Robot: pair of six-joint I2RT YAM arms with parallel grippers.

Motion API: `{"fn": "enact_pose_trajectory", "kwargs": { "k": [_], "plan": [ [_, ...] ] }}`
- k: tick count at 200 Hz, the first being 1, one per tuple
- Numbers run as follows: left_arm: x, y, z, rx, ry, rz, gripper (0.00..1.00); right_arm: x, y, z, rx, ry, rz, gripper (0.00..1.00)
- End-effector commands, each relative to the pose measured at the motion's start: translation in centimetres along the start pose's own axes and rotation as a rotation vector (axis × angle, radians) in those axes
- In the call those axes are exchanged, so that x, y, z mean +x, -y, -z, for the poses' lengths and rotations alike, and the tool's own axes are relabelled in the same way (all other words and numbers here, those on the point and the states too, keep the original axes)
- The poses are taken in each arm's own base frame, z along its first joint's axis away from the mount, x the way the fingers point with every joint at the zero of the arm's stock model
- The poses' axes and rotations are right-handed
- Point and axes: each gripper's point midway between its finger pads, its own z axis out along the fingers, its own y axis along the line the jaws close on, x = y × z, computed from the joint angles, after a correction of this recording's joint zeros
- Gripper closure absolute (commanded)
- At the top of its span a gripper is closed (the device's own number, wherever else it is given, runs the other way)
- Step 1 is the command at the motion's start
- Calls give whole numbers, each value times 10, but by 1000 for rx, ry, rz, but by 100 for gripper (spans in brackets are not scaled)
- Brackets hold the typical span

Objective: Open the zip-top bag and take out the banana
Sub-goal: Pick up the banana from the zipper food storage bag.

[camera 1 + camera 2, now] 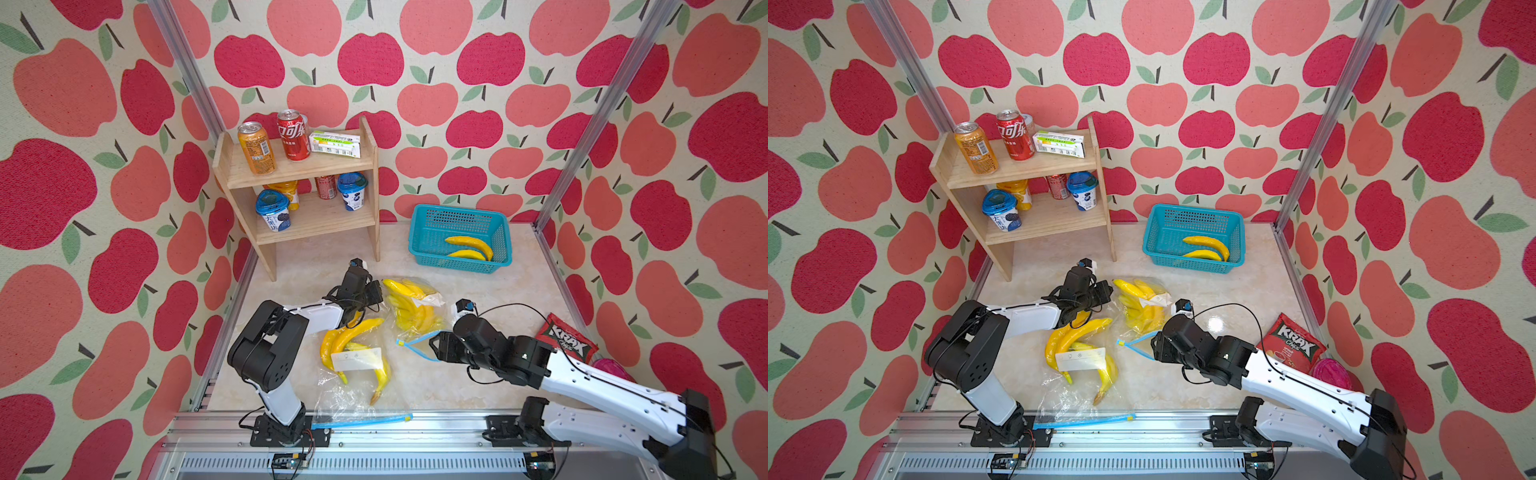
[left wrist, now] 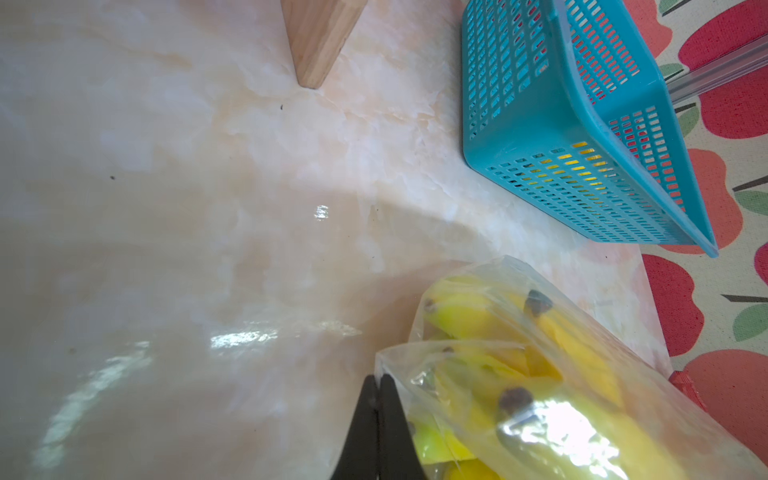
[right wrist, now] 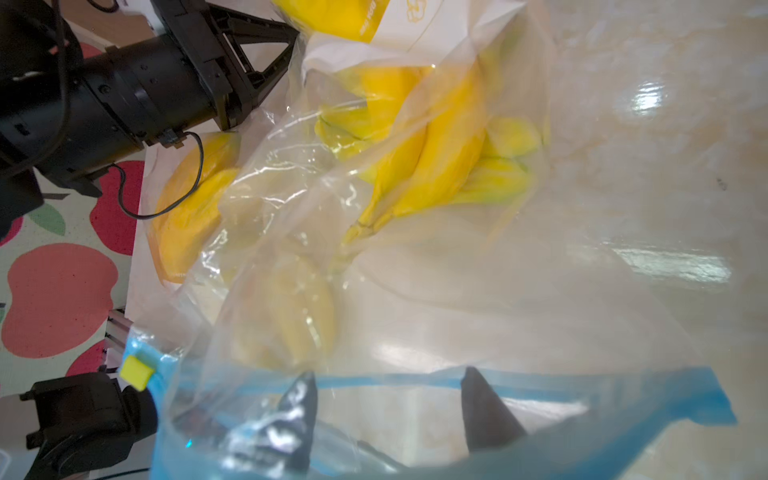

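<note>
- the shelf [image 1: 299, 170] stands at the back left of the table [image 1: 519, 291], with cans [image 1: 257, 147] and a box [image 1: 336, 144] on its upper board and cups [image 1: 273, 210] on the lower
- the basket [image 1: 419, 232] sits right of the shelf by the back wall, with two bananas [image 1: 469, 243] in it
- the zip-top bag [image 1: 411, 320], with several bananas [image 1: 401, 289] in it, lies mid-table before the basket, between the left gripper [image 2: 379, 378] and the right gripper [image 3: 389, 374]
- the second bag [image 1: 357, 390] lies left of it and nearer, its zip end at the front rail [image 1: 415, 432]
- the snack packet [image 1: 567, 343] lies at the table's right edge

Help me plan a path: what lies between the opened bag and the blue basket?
Bare tabletop only, between bag and basket, seen in both top views.
</note>
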Motion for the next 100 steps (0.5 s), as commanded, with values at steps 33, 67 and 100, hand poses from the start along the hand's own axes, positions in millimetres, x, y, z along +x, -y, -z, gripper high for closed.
{"fn": "enact_pose_trajectory", "kwargs": {
  "k": [33,67,100],
  "plan": [
    [5,13,9,53,-9,-16,100,-21,-4,-41,64,31,-106,39],
    [6,13,8,63,-12,-12,100,-23,1,-57,41,69,-213,36],
    [9,14,5,73,-19,-10,100,-25,-9,-72,-4,65,-229,34]
  ]
}}
